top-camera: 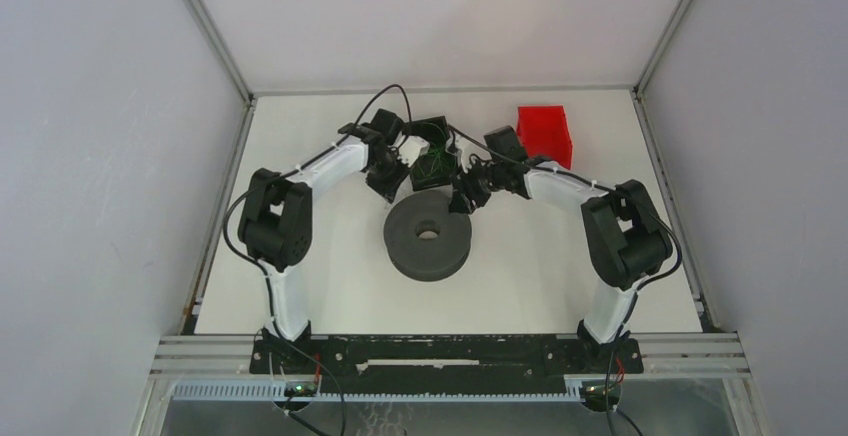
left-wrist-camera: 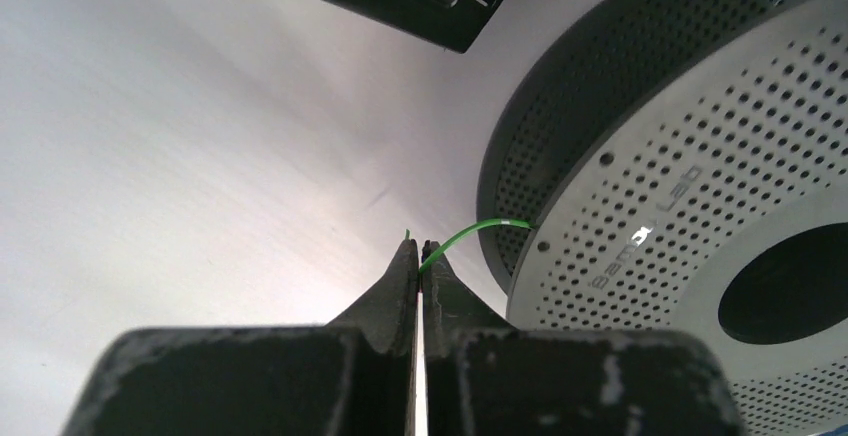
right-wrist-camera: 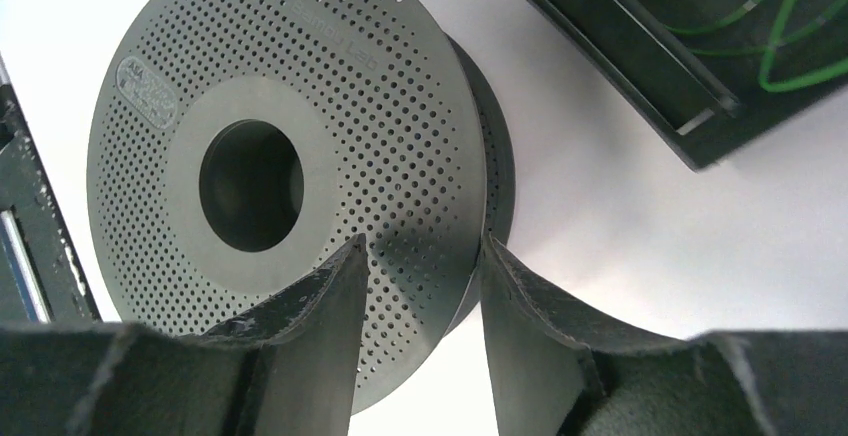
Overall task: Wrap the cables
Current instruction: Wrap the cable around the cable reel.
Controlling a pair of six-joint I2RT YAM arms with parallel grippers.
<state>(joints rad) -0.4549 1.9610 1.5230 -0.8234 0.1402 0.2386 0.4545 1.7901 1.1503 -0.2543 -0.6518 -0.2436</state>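
**Green strand pinched at the spool, the rest in the black box**

A black open-topped box (right-wrist-camera: 610,46) stands at the middle of the table's (top-camera: 330,286) far edge. It holds loose loops of the thin green cables (right-wrist-camera: 785,26). A red bin (top-camera: 543,134) sits near the far right corner; what it holds cannot be made out.

A grey spool (right-wrist-camera: 400,136) lies flat at the middle of the table, just nearer than the box. Its flange is covered in small holes around a round hub opening. Embossed lettering on the flange reads "Bambu Lab" (left-wrist-camera: 640,246), and there is a small oval logo near the rim that is too fine to read.

The left gripper (left-wrist-camera: 421,251) is clenched on the end of one green strand (left-wrist-camera: 470,231). The strand curves from the fingertips across to the spool's edge, close above the bare table beside the spool.

The right gripper (right-wrist-camera: 420,251) hangs over the spool's rim on the box side with its fingers parted, and the rim shows in the gap between them. Whether the fingers touch the spool cannot be told. Both arms crowd the far middle of the table and partly hide the box in the overhead view.
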